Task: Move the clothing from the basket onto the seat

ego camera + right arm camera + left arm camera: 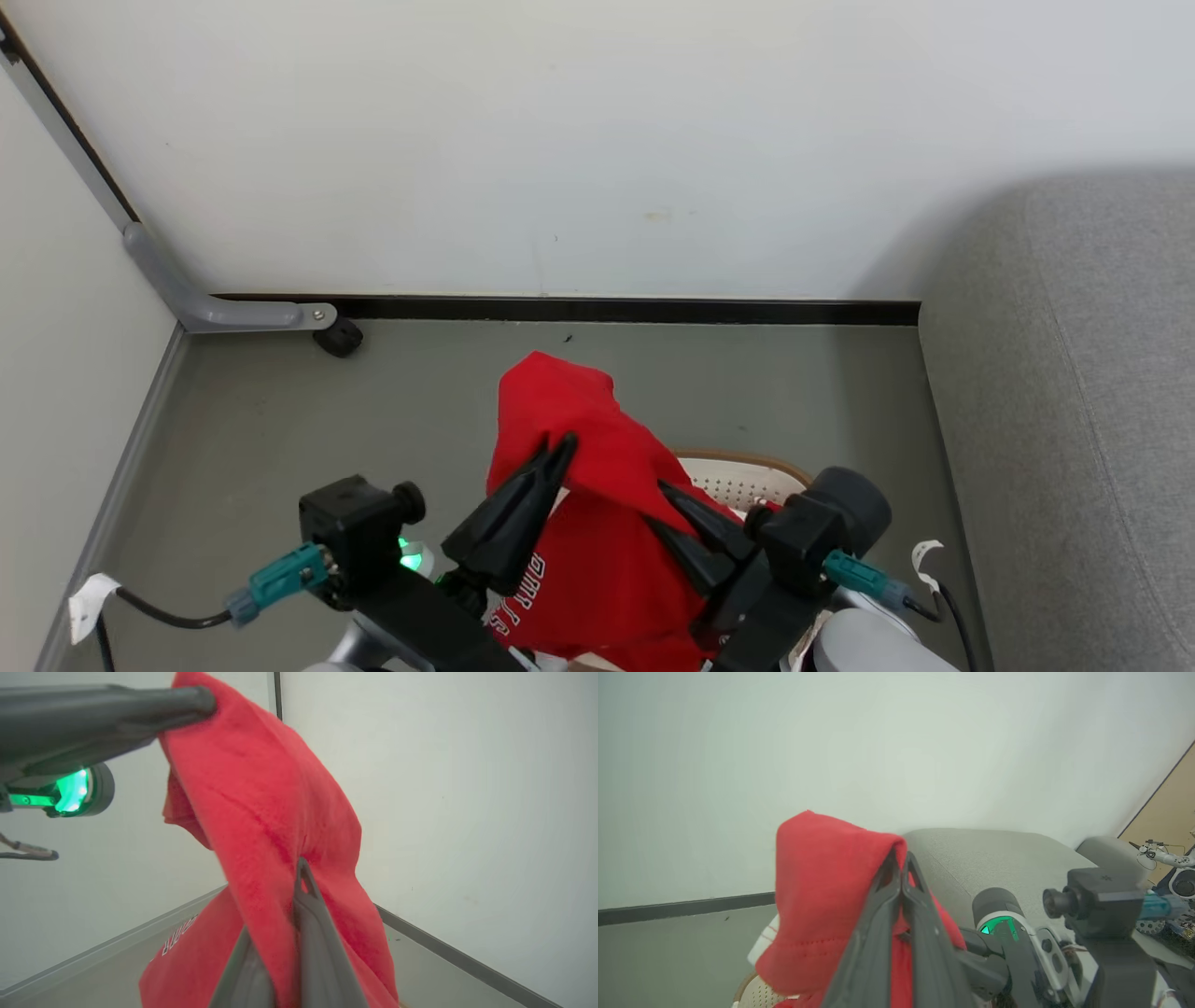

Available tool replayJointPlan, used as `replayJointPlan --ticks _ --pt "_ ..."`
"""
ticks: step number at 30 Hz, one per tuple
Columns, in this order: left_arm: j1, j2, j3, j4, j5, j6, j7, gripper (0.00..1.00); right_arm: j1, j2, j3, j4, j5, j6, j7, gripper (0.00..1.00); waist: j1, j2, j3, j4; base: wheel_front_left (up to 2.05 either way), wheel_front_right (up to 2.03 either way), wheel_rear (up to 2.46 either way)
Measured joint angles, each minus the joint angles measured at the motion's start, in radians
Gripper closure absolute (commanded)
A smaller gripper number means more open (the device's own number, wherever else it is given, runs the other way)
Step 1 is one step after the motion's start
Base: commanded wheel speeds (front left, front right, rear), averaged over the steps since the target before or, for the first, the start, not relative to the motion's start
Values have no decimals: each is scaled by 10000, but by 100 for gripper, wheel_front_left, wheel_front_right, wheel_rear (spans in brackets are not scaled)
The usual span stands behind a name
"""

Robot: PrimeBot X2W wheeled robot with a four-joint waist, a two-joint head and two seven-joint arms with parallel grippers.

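Clothing (597, 560) lifting. Clamping left gripper (560, 448) and right gripper (668, 491) on it, seemingly clearing the basket (747, 457) for swinging toward the seat (1074, 420).

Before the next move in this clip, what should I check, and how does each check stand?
1. Left fingers shut on clothing: ok.
2. Right fingers shut on clothing: ok.
3. Clothing raised over basket: ok.
4. Lower end of clothing clear of basket rim: cannot tell, hidden.
5. Seat bare where visible, on the robot's right: ok.
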Motion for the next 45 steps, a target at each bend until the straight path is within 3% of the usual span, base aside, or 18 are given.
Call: replayJointPlan --ticks 1,2,3,19,45 --pt "92 61 148 17 -130 81 -2 69 -2 10 33 -44 59 0 0 100 0 0 16 -30 0 0 0" --pt "230 186 324 109 -299 190 0 25 -13 13 75 -115 184 0 2 100 0 0 55 -105 0 0 0" --pt "317 207 420 146 -326 255 -2 0 -12 10 48 -150 263 0 2 100 1 0 78 -148 0 0 0" --pt "1168 378 600 443 -88 439 -696 0 -166 -688 -1287 -376 633 0 2 100 2 0 359 -985 0 0 0" --pt "1757 499 173 420 1394 167 -2539 0 -28 -932 -1866 -957 405 -2 2 100 1 1 456 -3210 0 0 0"
